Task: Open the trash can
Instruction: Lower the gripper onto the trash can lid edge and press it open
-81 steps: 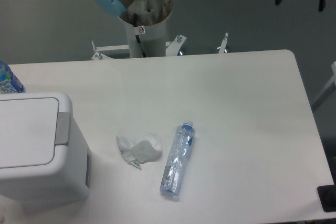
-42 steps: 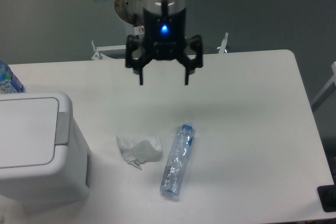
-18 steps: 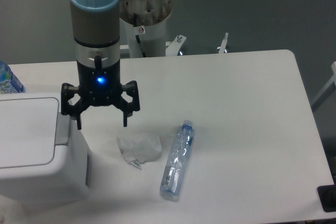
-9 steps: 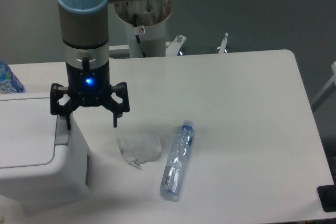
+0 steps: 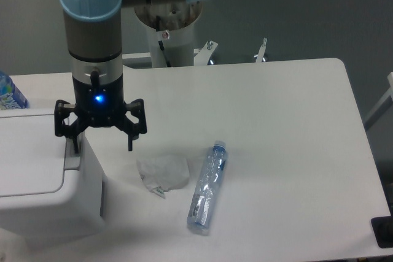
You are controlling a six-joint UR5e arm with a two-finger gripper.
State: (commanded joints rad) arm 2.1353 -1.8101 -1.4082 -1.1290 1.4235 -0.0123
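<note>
Gripper (image 5: 102,145) shifted far left, positioned over trash can (image 5: 37,182) grey push tab (image 5: 72,159); jaws spread wide, nothing held.

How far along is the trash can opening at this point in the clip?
Done: the open gripper is positioned at the trash can, one of its fingers over the grey push tab. In hand: lining up on the tab; contact can't be judged. Left: pressing it, since the lid lies flat and closed.

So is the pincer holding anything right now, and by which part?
Nothing is held. The pincer is open, its fingers spread above the right edge of the trash can, near the grey push tab.
</note>
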